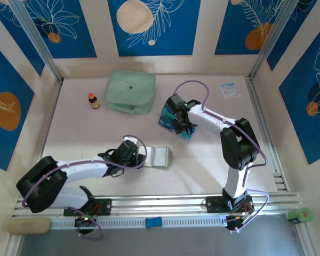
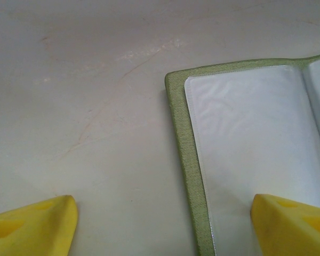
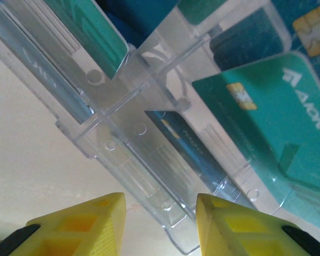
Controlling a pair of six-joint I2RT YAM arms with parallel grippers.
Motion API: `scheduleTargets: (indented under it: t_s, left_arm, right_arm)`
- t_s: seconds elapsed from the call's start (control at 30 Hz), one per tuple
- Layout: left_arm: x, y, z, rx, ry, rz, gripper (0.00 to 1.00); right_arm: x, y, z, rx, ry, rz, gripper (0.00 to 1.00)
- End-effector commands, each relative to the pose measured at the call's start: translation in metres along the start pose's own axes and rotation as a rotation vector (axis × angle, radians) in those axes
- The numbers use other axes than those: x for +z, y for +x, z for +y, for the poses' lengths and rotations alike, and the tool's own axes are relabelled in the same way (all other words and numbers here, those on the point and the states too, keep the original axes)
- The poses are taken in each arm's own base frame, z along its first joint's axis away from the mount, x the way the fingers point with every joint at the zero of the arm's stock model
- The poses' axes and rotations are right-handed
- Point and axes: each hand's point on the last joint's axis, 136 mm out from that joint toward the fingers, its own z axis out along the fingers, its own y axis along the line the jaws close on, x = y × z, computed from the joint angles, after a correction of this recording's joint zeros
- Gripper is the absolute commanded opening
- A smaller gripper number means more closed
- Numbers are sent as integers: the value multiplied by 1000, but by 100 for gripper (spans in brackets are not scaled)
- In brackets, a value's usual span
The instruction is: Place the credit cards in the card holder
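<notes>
The card holder (image 1: 161, 157) lies open on the table, olive-edged with clear sleeves (image 2: 245, 138) inside. My left gripper (image 1: 141, 158) sits low at its left end, open. In the left wrist view the left gripper (image 2: 162, 202) straddles the holder's olive edge (image 2: 188, 160): one yellow finger over the table, the other over a sleeve. The credit cards (image 1: 167, 118), blue and teal, stand in a clear plastic rack (image 3: 133, 160). My right gripper (image 1: 182, 124) hovers over them. In the right wrist view the right gripper (image 3: 159, 201) is open, with the rack's corner between its fingers and a teal card (image 3: 277, 122) beyond.
A pale mint zip pouch (image 1: 130, 92) and a small orange-capped bottle (image 1: 94, 101) stand at the back. A white-and-blue packet (image 1: 230, 90) lies at the back right. Metal rails (image 1: 165, 202) run along the near edge.
</notes>
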Motion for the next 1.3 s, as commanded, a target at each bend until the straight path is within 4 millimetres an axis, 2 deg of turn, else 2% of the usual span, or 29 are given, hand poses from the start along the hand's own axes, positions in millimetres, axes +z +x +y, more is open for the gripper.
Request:
scheduleTargets:
  t_s: [0.0,0.3,0.6,1.0,1.13,1.27]
  left_arm:
    - [0,2,3,-16,2,-1,84]
    - [0,1,2,-17,2,-3,84]
    - [-1,2,3,-16,1,-1,84]
    - [-2,2,3,-18,2,-2,84]
    - [-3,1,4,-18,-3,-6,84]
    - [-5,0,7,-20,-15,-13,84]
  right_arm:
    - [1,-3,-2,-54,51,4,40]
    - [15,5,0,-135,118,37,36]
    - [7,7,5,-160,102,14,25]
    - [-30,-9,14,-236,54,-100,0]
    - [-54,-13,24,-241,12,-157,0]
    - [-83,-15,41,-165,-95,-219,0]
